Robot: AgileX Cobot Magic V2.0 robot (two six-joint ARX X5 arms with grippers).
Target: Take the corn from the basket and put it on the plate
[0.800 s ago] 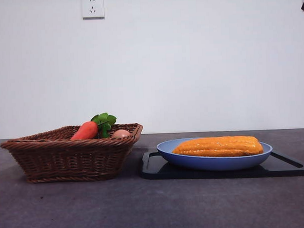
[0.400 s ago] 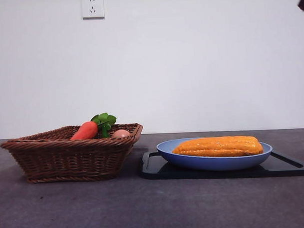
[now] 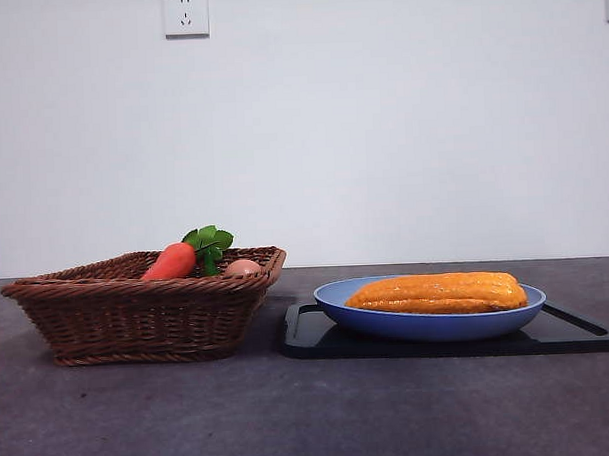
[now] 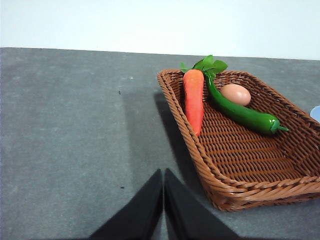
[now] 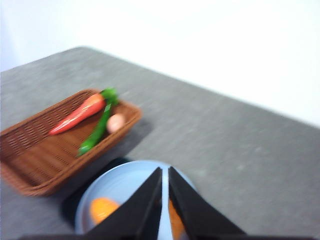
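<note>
A long orange-yellow corn cob [image 3: 437, 293] lies across a round light-blue plate [image 3: 332, 299], which sits on a flat black tray [image 3: 308, 333] just beside a brown woven wicker basket [image 3: 138, 319]. Open grey counter [image 3: 311, 418] runs along the front, at 6 o'clock. Only the wrist views show a green pepper [image 4: 240, 112] between the carrot [image 4: 194, 100] and egg [image 4: 235, 94]. The left hand [image 4: 163, 200] and right hand [image 5: 165, 200] are both closed, empty.

Orange-yellow corn [image 3: 437, 293], light-blue plate [image 3: 428, 326], brown woven basket [image 3: 137, 314].
</note>
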